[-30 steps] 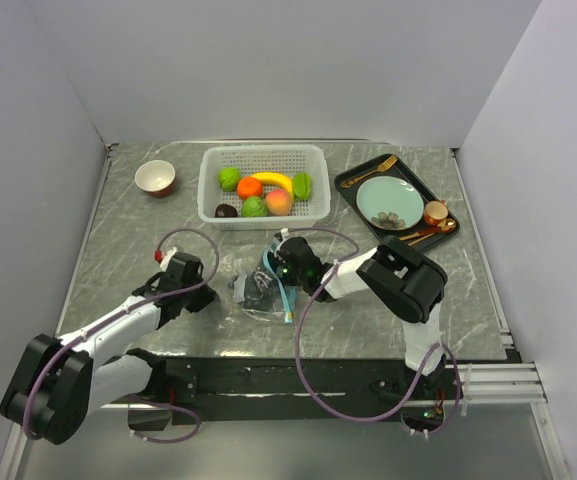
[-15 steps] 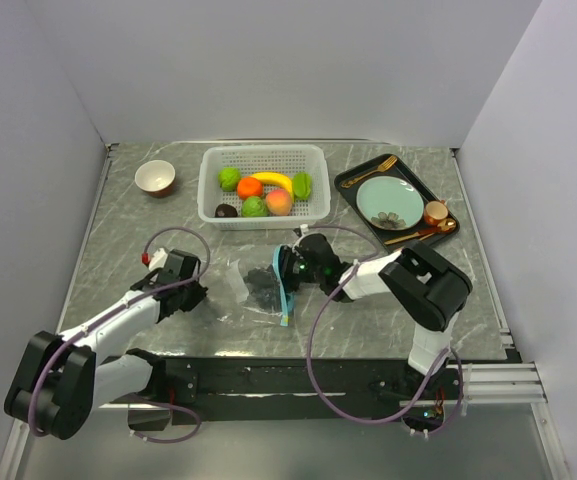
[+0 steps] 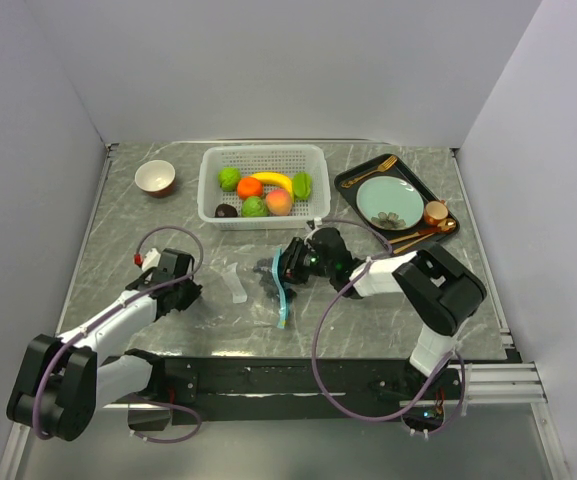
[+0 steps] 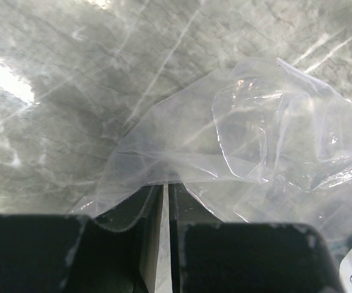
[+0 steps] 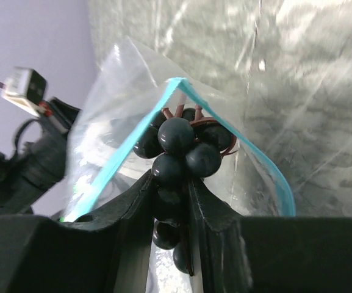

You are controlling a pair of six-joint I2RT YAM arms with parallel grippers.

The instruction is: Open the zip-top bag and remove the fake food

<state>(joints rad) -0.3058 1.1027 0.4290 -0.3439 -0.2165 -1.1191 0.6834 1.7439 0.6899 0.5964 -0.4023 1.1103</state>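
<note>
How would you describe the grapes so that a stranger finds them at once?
On the marble table, look in front of the white basket. There the right gripper pinches dark purple grapes at the teal-edged mouth of a zip-top bag; every other fruit lies in the basket.

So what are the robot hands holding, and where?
The right gripper pinches the dark purple plastic grape bunch by its lower berries; the left gripper pinches the clear crinkly zip-top bag by its edge.
</note>
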